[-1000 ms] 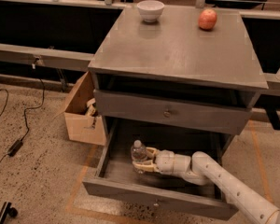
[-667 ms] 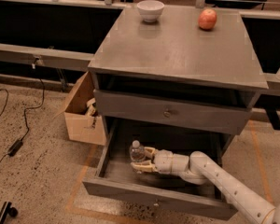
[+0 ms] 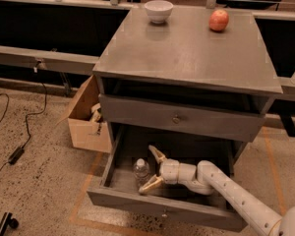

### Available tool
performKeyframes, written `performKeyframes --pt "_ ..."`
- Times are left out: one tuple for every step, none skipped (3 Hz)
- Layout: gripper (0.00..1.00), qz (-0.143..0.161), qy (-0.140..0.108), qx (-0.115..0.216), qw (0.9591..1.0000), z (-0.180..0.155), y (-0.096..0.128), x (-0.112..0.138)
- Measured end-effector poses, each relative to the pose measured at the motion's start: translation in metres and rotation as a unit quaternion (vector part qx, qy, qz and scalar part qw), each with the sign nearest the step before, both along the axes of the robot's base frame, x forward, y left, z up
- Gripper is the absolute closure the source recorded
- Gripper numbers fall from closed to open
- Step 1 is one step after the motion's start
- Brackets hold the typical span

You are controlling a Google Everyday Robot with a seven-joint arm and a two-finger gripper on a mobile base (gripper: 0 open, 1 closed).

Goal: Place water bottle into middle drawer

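The water bottle (image 3: 141, 170) is a small clear bottle with a white cap. It stands upright on the floor of the pulled-out middle drawer (image 3: 160, 208), toward its left side. My gripper (image 3: 147, 170) reaches into the drawer from the right on a white arm. Its fingers are spread wide, one fingertip (image 3: 152, 151) behind the bottle and the other in front of it. The bottle stands between the fingertips with gaps on both sides.
The grey cabinet top (image 3: 187, 53) carries a white bowl (image 3: 158, 10) and a red apple (image 3: 219, 20). The drawer above (image 3: 177, 118) is closed. An open cardboard box (image 3: 88, 117) stands left of the cabinet. A black cable (image 3: 24, 127) lies on the floor.
The fingers were closed on the bottle before; they have now spread apart and let it go. The bottle stands in the drawer, slightly further left.
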State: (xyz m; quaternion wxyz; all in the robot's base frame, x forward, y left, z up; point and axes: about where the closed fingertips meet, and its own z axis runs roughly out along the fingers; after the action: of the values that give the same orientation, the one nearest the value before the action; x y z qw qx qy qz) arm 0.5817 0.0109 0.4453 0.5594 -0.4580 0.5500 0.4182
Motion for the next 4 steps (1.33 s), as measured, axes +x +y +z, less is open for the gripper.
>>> performKeyframes --pt "0.00 0.000 0.000 0.000 1.0000 0.000 0.000 0.000" --pt "0.00 0.015 -0.007 -0.008 0.9998 0.010 0.002 0.001" --pt "0.00 0.012 -0.013 -0.023 0.9996 0.026 -0.011 0.001" --pt "0.00 0.004 -0.016 -0.047 0.9988 0.044 -0.031 -0.003"
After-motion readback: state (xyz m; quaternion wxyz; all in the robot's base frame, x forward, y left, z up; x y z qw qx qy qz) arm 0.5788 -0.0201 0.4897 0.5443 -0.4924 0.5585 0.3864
